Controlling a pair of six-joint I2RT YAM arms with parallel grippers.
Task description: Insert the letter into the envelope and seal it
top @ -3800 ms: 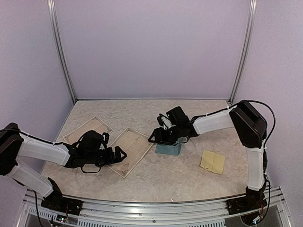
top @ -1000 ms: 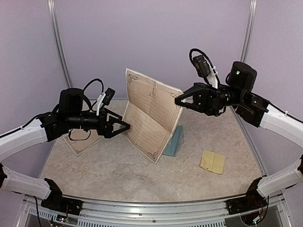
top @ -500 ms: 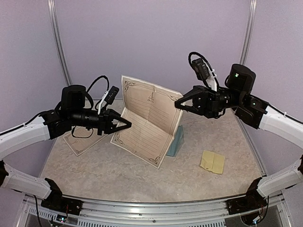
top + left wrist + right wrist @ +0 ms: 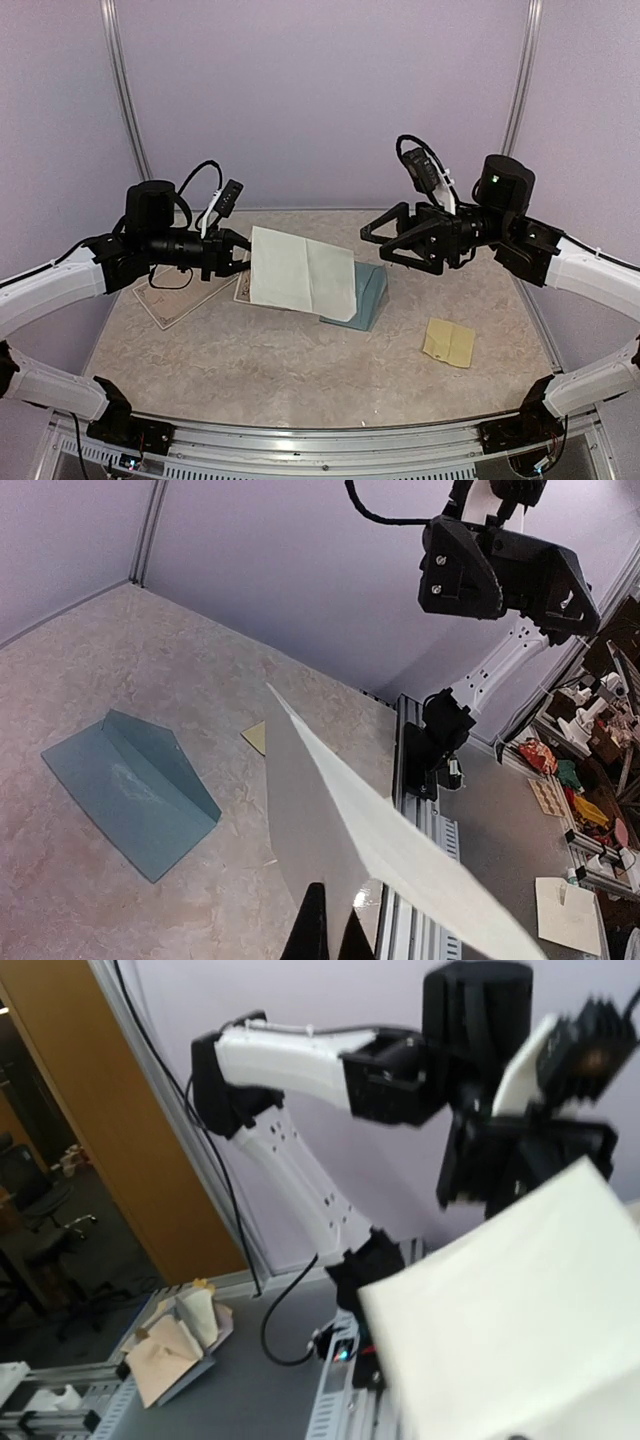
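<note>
Pale lilac walls close in a marbled beige table point(image 4: 300, 370), with a metal post standing in each back corner. Two arms reach in from the sides, both raised above the surface.

At the left, one bordered sheet point(image 4: 170, 300) lies flat on the table, partly hidden under the left arm. The left gripper point(image 4: 243, 258) is pinched tight on the left edge of the letter point(image 4: 300, 275), which hangs in the air steeply tilted. Its plain pale back faces the front and a crease runs across it. In the left wrist view the two dark fingertips point(image 4: 312, 930) meet on the paper's near edge.

One envelope point(image 4: 370, 295) lies on the table at the centre, below the letter's right end and partly covered by it in the overhead view. It is teal-blue and rectangular, and its flap is lifted along the fold.

The right gripper point(image 4: 375, 243) hovers just past the letter's right edge, jaws spread wide and holding nothing. Near the table's right side lies one small yellow-tan sticker sheet point(image 4: 449, 343), well apart from the envelope.
</note>
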